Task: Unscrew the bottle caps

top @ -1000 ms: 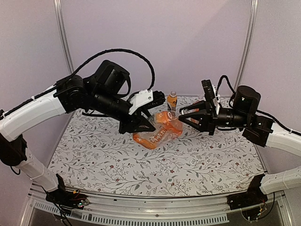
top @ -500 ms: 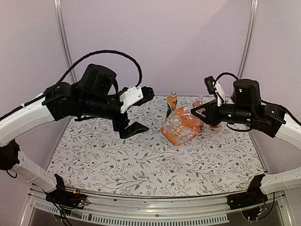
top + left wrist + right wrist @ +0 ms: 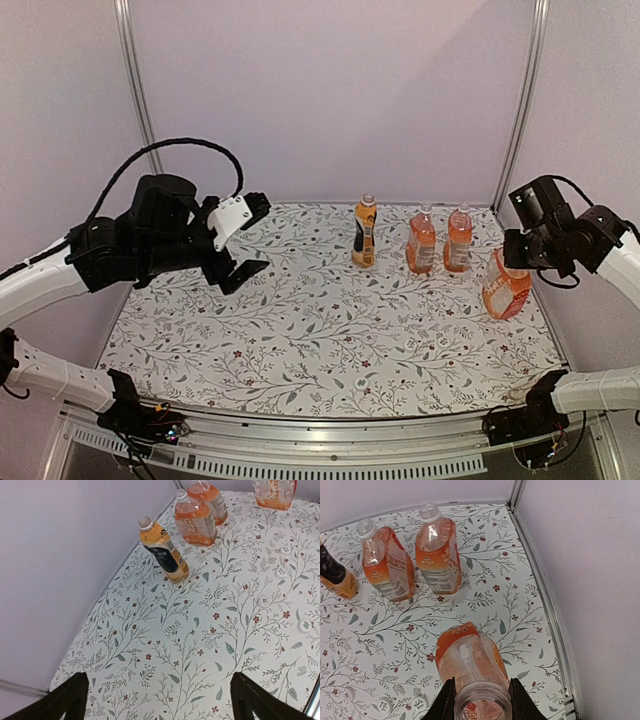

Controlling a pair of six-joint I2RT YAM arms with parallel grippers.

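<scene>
- My right pincer (image 3: pixel 482 703) is closed narrow around the open neck of a squat orange-label bottle (image 3: pixel 470 660), by the right edge of the table (image 3: pixel 300 330).
- My left pincer (image 3: pixel 250 238) gapes wide and empty over the left side, well apart from every bottle.
- Two squat bottles (image 3: pixel 421 242) and the tall dark-label bottle (image 3: pixel 365 232) stand in a far row.
- Loose white caps (image 3: pixel 384 703) lie near-left of the gripped bottle.

open: table (image 3: pixel 300 340) left, centre | blocked: three bottles (image 3: pixel 421 242) along far edge, fourth bottle (image 3: pixel 505 288) at right edge
</scene>
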